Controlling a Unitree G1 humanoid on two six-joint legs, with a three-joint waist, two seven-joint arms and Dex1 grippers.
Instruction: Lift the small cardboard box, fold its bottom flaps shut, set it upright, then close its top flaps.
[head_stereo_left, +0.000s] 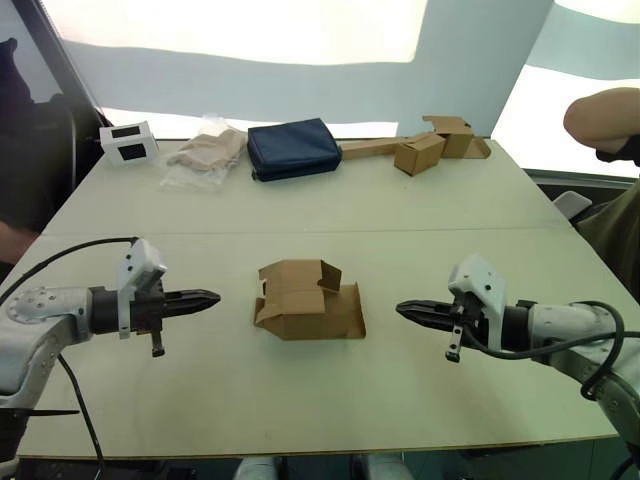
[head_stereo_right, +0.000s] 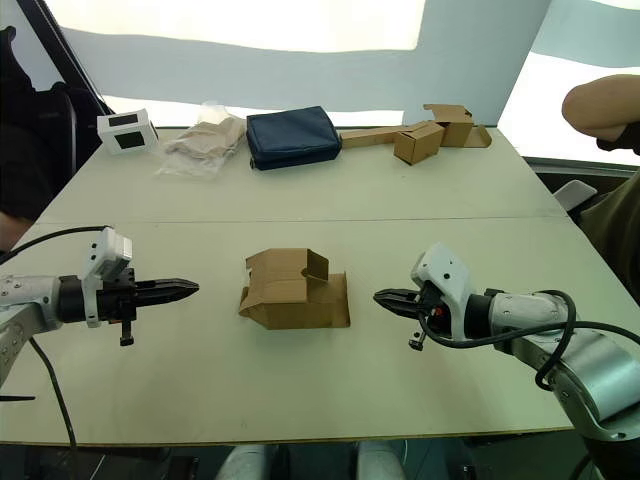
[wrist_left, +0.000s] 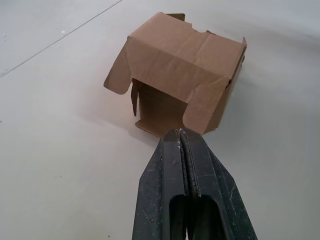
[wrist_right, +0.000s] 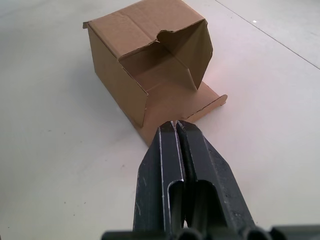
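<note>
Box (head_stereo_left: 305, 300) on its side, table (head_stereo_left: 300, 400) centre, flaps loose both ends. Left gripper (head_stereo_left: 207, 300), right gripper (head_stereo_left: 408, 311) flank it, fingers pressed together. Judged light, thin-walled, crushable: grip opposite side walls gently.

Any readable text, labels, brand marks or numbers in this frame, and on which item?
None can be read.
The small cardboard box: plain brown, unmarked.
The white device at the table's far left: two dark panels, no legible characters.
The dark blue pouch, clear bag and joined brown boxes: no visible print.
</note>
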